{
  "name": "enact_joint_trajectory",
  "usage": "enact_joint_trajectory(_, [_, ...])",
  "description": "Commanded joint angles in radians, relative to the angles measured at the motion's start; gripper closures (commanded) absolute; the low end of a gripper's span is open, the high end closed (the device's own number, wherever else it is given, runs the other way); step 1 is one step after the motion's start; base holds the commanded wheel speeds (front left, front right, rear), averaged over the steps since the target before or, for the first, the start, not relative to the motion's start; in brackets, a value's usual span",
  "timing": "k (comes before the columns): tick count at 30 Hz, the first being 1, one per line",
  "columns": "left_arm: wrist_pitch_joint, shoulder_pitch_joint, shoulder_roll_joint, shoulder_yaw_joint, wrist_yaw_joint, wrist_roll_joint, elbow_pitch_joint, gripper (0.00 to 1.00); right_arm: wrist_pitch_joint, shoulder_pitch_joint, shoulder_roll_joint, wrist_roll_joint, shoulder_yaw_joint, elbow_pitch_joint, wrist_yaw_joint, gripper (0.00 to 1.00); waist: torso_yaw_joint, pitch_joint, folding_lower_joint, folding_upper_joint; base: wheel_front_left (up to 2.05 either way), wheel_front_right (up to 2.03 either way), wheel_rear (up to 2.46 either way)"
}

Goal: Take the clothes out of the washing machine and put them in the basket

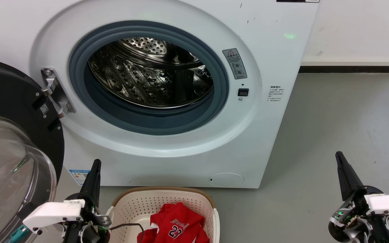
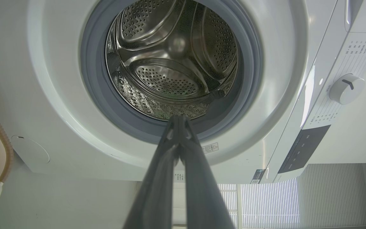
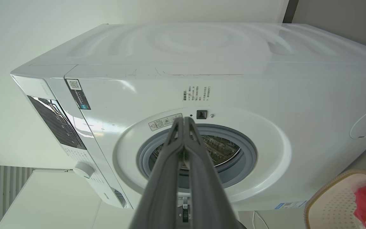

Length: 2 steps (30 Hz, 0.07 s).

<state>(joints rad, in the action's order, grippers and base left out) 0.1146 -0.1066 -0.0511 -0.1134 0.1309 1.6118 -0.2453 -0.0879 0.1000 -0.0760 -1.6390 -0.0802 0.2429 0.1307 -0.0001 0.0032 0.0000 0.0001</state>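
Bright red soft-fabric jersey (image 1: 176, 222) lies crumpled in the cream perforated plastic basket (image 1: 137, 207); judged light and limp, so pinch any raised fold. Left gripper (image 1: 96, 163) and right gripper (image 1: 339, 156) flank the basket, fingers together and empty.

One white washing machine (image 1: 275, 50), one round glass door (image 1: 8, 162), one cream basket (image 1: 137, 202), one red jersey (image 1: 176, 224), two grippers, left gripper (image 1: 96, 163) and right gripper (image 1: 339, 156)
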Motion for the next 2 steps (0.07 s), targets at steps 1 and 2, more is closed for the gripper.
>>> enact_joint_trajectory(1, [0.003, -0.006, 0.002, -0.004, 0.002, 0.002, -0.001, 1.0, -0.002, 0.012, 0.003, -0.002, -0.001, 0.002, 0.0, 1.0, 0.0, 0.0, 0.0, -0.0001, 0.0, 0.0, 0.0])
enact_joint_trajectory(2, [0.003, -0.006, 0.002, -0.003, 0.002, 0.002, -0.001, 1.0, -0.003, 0.012, 0.003, -0.001, -0.002, 0.002, 0.0, 1.0, 0.0, 0.0, 0.0, -0.0001, 0.0, 0.0, 0.0])
